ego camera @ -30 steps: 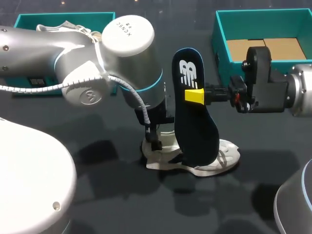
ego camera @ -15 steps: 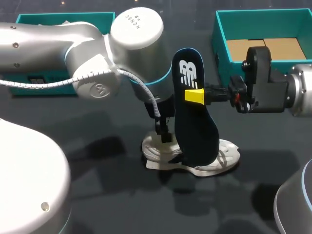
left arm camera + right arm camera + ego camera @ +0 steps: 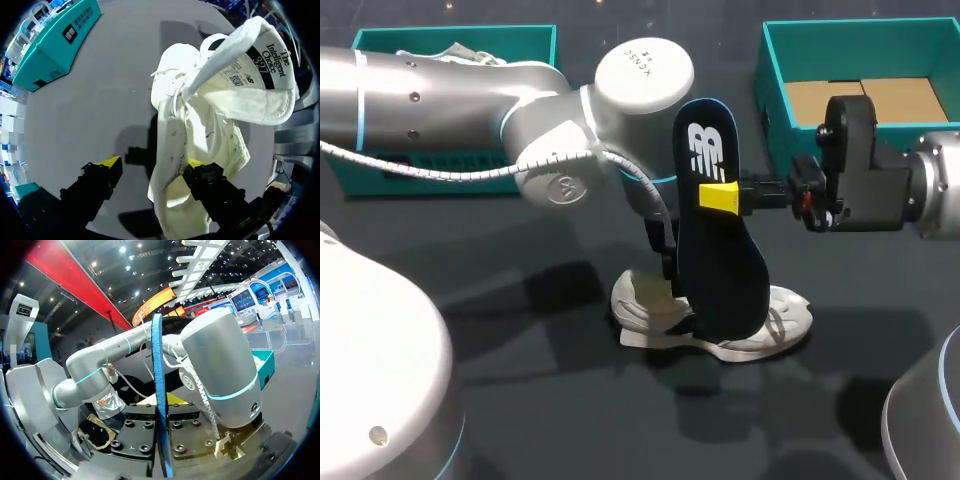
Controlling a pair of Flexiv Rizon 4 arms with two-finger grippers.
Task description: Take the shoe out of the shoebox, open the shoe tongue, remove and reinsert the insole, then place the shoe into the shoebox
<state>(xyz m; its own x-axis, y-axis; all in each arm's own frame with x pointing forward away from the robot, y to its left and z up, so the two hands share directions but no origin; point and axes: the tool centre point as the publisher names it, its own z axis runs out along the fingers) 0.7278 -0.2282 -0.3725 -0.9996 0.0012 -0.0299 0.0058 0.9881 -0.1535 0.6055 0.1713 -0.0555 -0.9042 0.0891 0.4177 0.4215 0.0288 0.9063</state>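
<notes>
The insole stands upright at the frame's centre. The right gripper clamps it at mid-length, and its lower end is held well above the white shoe lying just below centre. It looks light, thin and bendy, so a mid-length pinch suits it. The left gripper has its jaws apart, seemingly astride the shoe's soft side wall.
</notes>
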